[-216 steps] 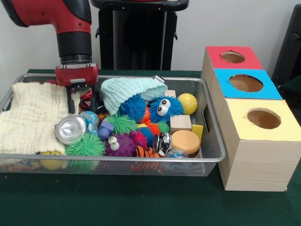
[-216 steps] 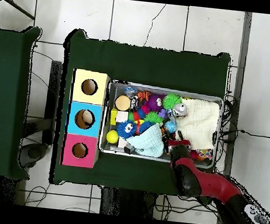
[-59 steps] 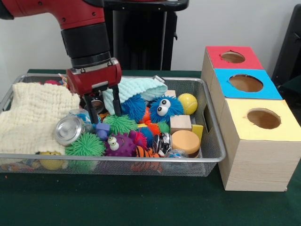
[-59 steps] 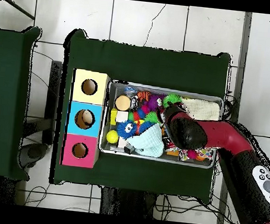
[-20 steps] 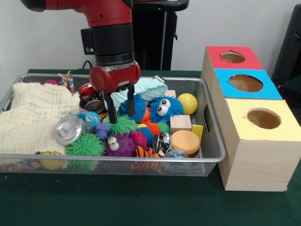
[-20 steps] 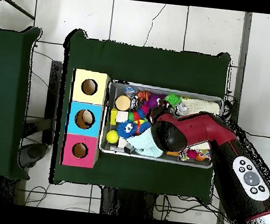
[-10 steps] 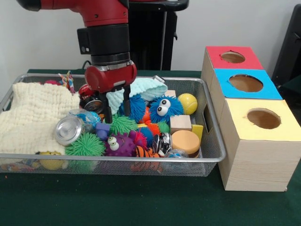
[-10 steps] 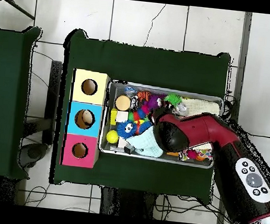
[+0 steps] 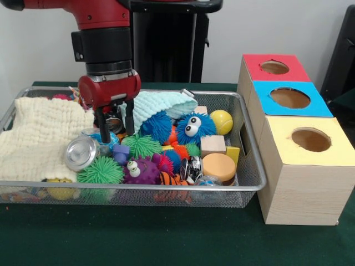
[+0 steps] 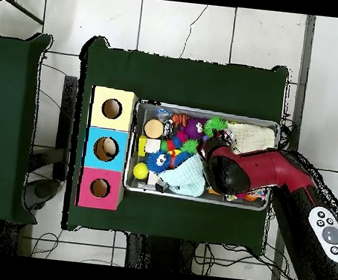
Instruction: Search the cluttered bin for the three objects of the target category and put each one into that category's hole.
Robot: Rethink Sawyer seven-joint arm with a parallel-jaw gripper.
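Observation:
My gripper (image 9: 115, 128) hangs open inside the wire bin (image 9: 252, 180), left of the middle. Its two black fingers (image 9: 101, 131) straddle a dark, red-rimmed can (image 9: 115, 122) lying behind them; whether they touch it I cannot tell. A silver can (image 9: 82, 152) lies just below and to the left. Right of the gripper are a green spiky ball (image 9: 142, 146), a blue fuzzy ball with eyes (image 9: 194, 127) and a mint cloth (image 9: 161, 104). Three boxes with holes stand to the right: red (image 9: 274, 67), blue (image 9: 290, 98), yellow (image 9: 310, 139). In the overhead view the arm (image 10: 228, 171) hides the gripper.
A cream cloth (image 9: 39, 136) covers the bin's left part. Toward the front lie another green spiky ball (image 9: 101, 172), a purple ball with eyes (image 9: 141, 170), a wooden cube (image 9: 213, 145), an orange disc (image 9: 219, 166) and a yellow ball (image 9: 221, 121). The bin's wire walls stand up all round.
The arm has risen and shifted slightly right in the front view, staying above the cans beside the cream cloth. The gripper stays open and holds nothing.

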